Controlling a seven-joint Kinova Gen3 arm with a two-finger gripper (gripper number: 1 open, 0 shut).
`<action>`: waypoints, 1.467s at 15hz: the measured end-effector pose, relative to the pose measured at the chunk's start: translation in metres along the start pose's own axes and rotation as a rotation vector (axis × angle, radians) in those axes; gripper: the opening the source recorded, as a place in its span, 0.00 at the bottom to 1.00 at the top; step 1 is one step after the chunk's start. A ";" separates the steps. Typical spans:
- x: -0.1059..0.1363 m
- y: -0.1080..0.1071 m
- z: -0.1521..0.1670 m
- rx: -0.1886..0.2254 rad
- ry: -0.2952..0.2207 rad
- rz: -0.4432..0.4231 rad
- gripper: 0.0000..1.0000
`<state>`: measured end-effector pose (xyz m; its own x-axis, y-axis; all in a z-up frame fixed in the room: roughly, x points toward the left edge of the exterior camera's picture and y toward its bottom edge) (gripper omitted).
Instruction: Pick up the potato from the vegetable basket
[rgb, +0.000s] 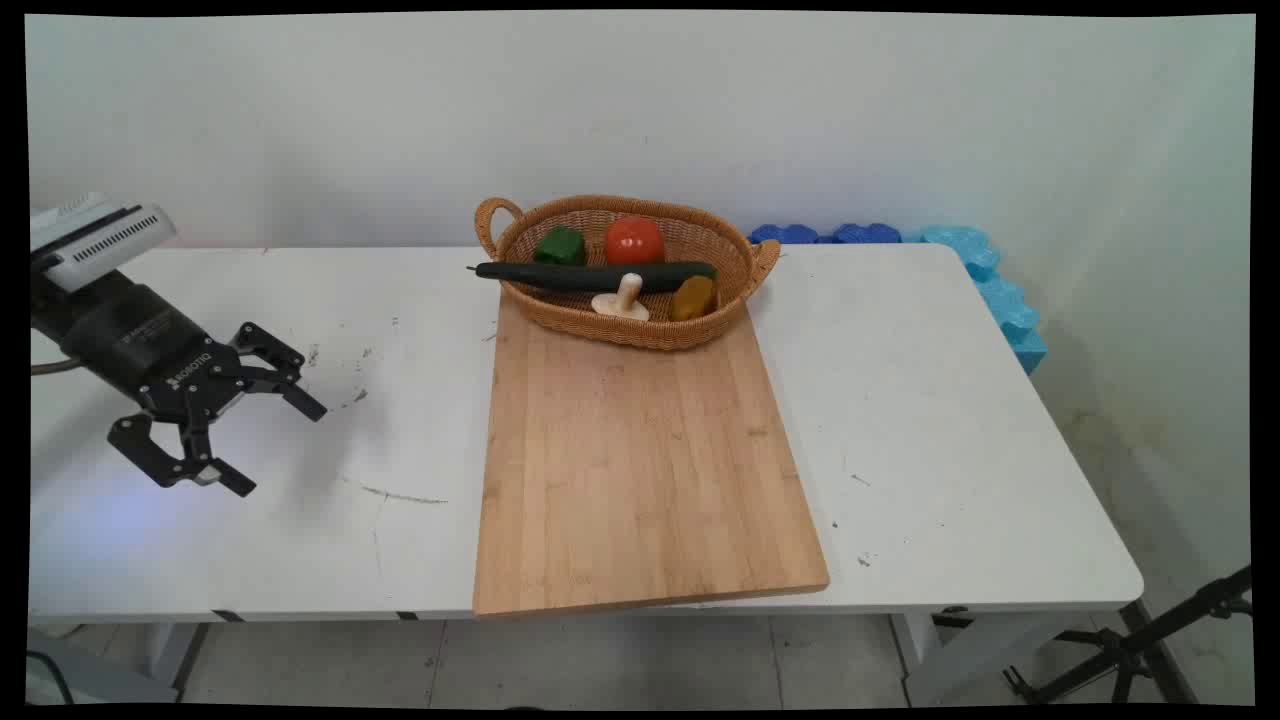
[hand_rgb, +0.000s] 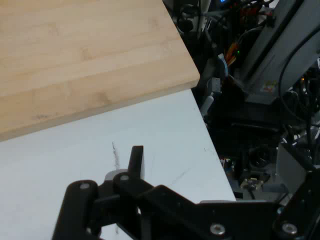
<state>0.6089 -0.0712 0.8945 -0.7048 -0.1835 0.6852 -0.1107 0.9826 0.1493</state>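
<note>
The main view looks down from above the near side of the counter (rgb: 900, 420) toward the wall, taking in the whole top with the pincer (rgb: 275, 440) at its left edge. The hand view sits close behind the pincer (hand_rgb: 135, 165), low over the counter (hand_rgb: 100, 150). Both views share the cutting board (rgb: 640, 460) (its corner (hand_rgb: 100, 50) lies just ahead of the pincer).

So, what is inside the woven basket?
The oval wicker basket holds a green pepper, red tomato, white mushroom, brownish potato; a dark cucumber lies across. Its floor is hidden.
</note>
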 end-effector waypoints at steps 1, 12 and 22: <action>0.001 -0.001 0.001 0.003 0.002 0.000 1.00; 0.051 -0.044 0.033 0.156 0.001 -0.012 1.00; 0.155 -0.135 0.112 0.423 0.021 -0.151 1.00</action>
<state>0.4357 -0.2291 0.9007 -0.6452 -0.3217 0.6930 -0.4907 0.8697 -0.0531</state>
